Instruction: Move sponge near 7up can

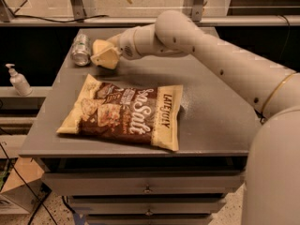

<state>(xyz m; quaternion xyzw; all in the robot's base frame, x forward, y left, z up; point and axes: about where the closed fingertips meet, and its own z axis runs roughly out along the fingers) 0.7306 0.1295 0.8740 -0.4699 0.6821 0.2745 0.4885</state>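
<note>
The pale yellow sponge [104,53] is held in my gripper [108,54], just above the grey table's back left part. The silvery-grey 7up can [81,49] lies on its side right beside it, a little to the left. My white arm reaches in from the right across the table. The gripper's jaws are starting to open around the sponge, which hides most of them.
A brown-and-cream chip bag [123,113] lies flat in the table's front middle. A white pump bottle [18,80] stands on a shelf to the left, off the table [211,121]. A metal rail runs behind the table. Drawers sit below its front edge.
</note>
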